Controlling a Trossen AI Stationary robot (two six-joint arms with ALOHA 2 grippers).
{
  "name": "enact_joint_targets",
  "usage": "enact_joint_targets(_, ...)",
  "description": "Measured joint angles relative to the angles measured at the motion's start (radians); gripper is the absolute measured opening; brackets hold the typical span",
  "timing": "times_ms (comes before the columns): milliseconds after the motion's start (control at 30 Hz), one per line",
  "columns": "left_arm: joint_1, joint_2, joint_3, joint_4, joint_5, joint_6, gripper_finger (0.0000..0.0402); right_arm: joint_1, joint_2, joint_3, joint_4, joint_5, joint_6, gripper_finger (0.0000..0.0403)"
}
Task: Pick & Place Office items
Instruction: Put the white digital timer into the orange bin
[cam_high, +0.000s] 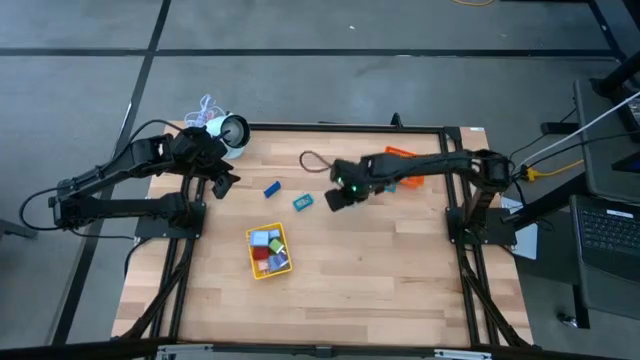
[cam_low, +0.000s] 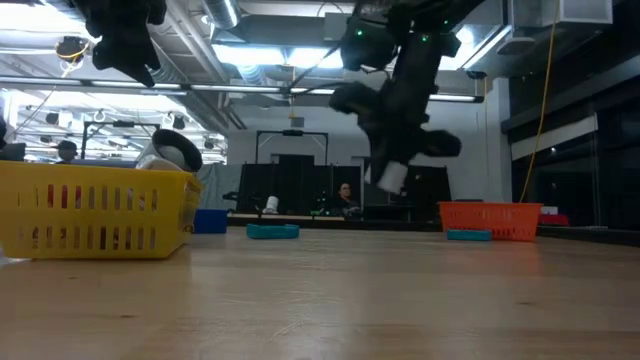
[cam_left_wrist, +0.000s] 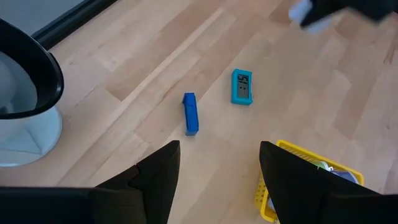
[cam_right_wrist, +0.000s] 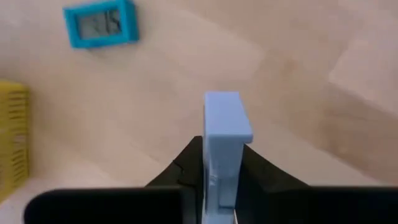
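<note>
A light blue block (cam_right_wrist: 225, 134) sits between the fingers of my right gripper (cam_right_wrist: 222, 155), above the middle of the table (cam_high: 338, 198). On the wood lie a flat teal piece with a small display (cam_high: 304, 202) and a dark blue bar (cam_high: 272, 188). A yellow tray (cam_high: 268, 250) holds several small coloured pieces. My left gripper (cam_left_wrist: 217, 168) hangs open and empty over the table's far left part (cam_high: 222, 185), left of the blue bar (cam_left_wrist: 190, 113). My right gripper pinches the light blue block by its two broad faces (cam_right_wrist: 219, 165), one finger on each. The fingers come from above, pointing steeply down. The block's free end (cam_right_wrist: 227, 115) sticks out past the fingertips, and the block (cam_low: 390, 175) hangs clear of the table.
An orange tray (cam_low: 490, 218) stands at the far right, partly under my right arm, with a teal piece (cam_low: 468, 235) in front of it. A white round device (cam_high: 230, 135) with a cord sits at the far left corner. A dark cord loop (cam_high: 315, 160) hangs from my right gripper.
</note>
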Motion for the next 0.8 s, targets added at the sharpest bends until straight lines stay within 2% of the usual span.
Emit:
enact_joint_targets(100, 0.0, 0.001, 0.0, 0.0, -0.009, -0.001, 0.0216, -0.084, -0.059, 0.003, -0.101, 0.026, -0.078, 0.0049)
enact_joint_targets(333, 0.0, 0.002, 0.0, 0.0, -0.016, -0.014, 0.0216, -0.298, -0.07, -0.004, -0.335, 0.074, -0.319, 0.0049)
enact_joint_targets(567, 0.0, 0.002, 0.0, -0.001, -0.029, -0.041, 0.0216, -0.479, -0.07, -0.027, -0.374, 0.097, -0.461, 0.0049)
enact_joint_targets(800, 0.0, 0.002, 0.0, -0.001, -0.064, -0.057, 0.0216, -0.579, -0.062, -0.027, -0.374, 0.059, -0.55, 0.0049)
